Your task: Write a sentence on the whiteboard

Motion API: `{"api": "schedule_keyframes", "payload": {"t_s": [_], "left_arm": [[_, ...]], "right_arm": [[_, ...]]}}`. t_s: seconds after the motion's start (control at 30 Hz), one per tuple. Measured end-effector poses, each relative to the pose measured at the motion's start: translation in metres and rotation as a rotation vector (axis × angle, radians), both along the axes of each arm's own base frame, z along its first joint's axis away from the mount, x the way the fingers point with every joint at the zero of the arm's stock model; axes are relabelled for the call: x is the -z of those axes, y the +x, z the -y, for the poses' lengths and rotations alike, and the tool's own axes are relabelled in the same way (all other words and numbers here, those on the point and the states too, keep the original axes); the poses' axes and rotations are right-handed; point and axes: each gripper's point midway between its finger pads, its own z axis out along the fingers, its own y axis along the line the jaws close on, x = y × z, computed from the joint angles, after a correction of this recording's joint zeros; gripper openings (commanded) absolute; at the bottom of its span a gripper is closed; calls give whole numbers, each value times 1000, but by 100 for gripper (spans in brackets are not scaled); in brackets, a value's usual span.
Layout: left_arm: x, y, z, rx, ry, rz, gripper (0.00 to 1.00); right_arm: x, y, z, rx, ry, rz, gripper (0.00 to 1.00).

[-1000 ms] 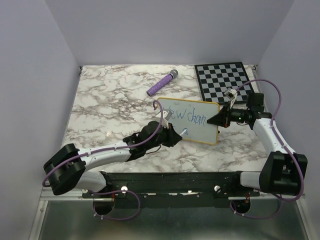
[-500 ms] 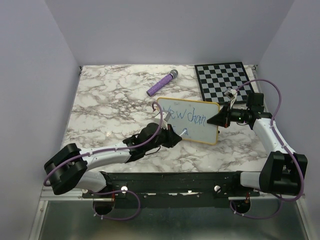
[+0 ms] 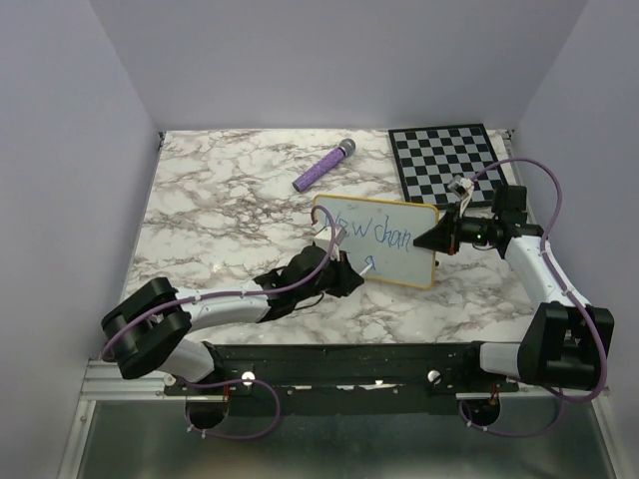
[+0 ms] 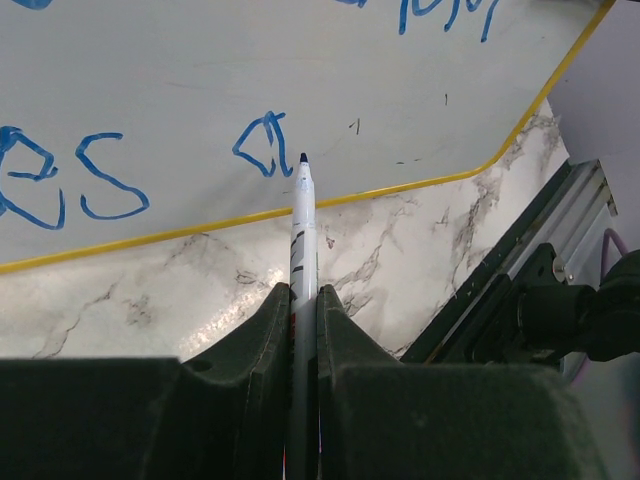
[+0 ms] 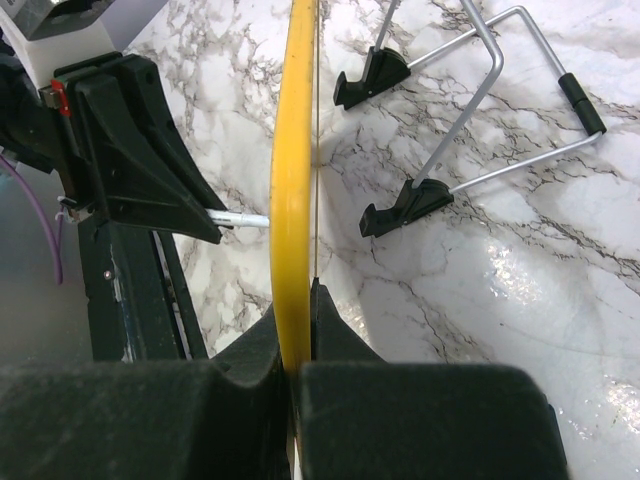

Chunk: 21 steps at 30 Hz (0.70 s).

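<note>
Two arms share this step on the marble table (image 3: 220, 210), where the whiteboard (image 3: 404, 261) is held up by the right gripper, off the black feet (image 5: 400, 207) of its wire stand. It sits right of the middle, nearer to me than the checkered board (image 3: 444, 160) and the purple cylinder (image 3: 321, 169). I judge the step to be the second line of the sentence (image 3: 377, 234), with the upper line already written. To do it well I would press lightly and use short strokes, since a held-up board will likely rock under a heavy push. I would also carry the whole writing arm rightward rather than twist the wrist, so the line runs level (the bottom yellow frame (image 4: 400, 187) lies close below it, so there is little room to drift down). The right gripper (image 3: 437, 239) braces the board at its right edge, and in its wrist view the jaws are closed flat on the yellow rim. The left gripper (image 3: 349, 272) is closed tight on the marker (image 4: 303, 235), which runs straight out between the jaws toward the board. On the lower line I can read an "s" (image 4: 108, 176) at the left and, after a gap, a blue "a" (image 4: 262, 147). I would set the next letter level with those two. The marker's tip (image 4: 303, 158) sits just right of the "a", at or just off the white surface, and I cannot tell whether it touches.
</note>
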Motion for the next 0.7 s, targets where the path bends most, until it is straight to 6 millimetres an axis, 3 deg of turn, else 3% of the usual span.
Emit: {"api": "schedule_keyframes", "payload": {"t_s": [0.27, 0.7], "left_arm": [[5, 3, 4, 2, 18, -5, 0], [-5, 15, 16, -12, 13, 14, 0]], "right_arm": [[0, 0, 0, 0, 0, 0, 1], [0, 0, 0, 0, 0, 0, 1]]}}
